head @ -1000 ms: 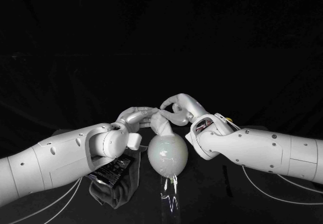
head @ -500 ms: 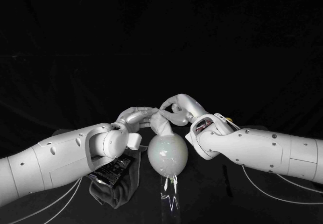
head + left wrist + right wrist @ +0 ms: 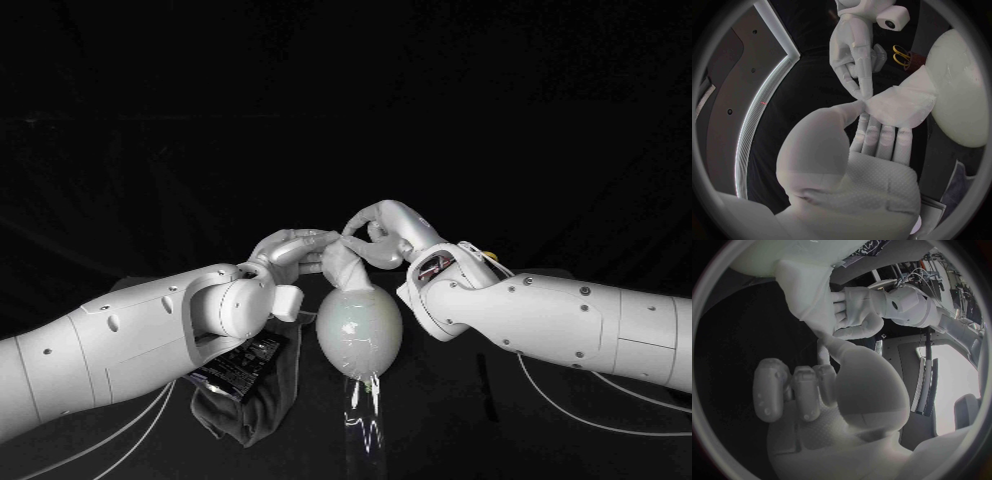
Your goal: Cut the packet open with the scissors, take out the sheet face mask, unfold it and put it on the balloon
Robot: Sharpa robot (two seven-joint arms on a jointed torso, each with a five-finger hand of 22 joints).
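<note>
The pale balloon (image 3: pixel 353 330) stands at the table's middle, between my two arms. The white sheet mask (image 3: pixel 343 262) hangs crumpled from my hands down onto the balloon's far end. My left hand (image 3: pixel 289 250) grips one edge of the mask (image 3: pixel 807 295) with its fingers (image 3: pixel 857 310). My right hand (image 3: pixel 378 235) pinches the neighbouring edge of the mask (image 3: pixel 901 102) with its fingertips (image 3: pixel 862 92), close to my left hand (image 3: pixel 861 150). The balloon (image 3: pixel 964 90) lies under the mask's lower end. The dark packet (image 3: pixel 238 365) lies under my left forearm. The yellow-handled scissors (image 3: pixel 901 55) lie beyond my right hand.
A dark cloth (image 3: pixel 253 415) lies on the table under the packet, left of the balloon. White cables (image 3: pixel 577 405) trail from both arms across the near table.
</note>
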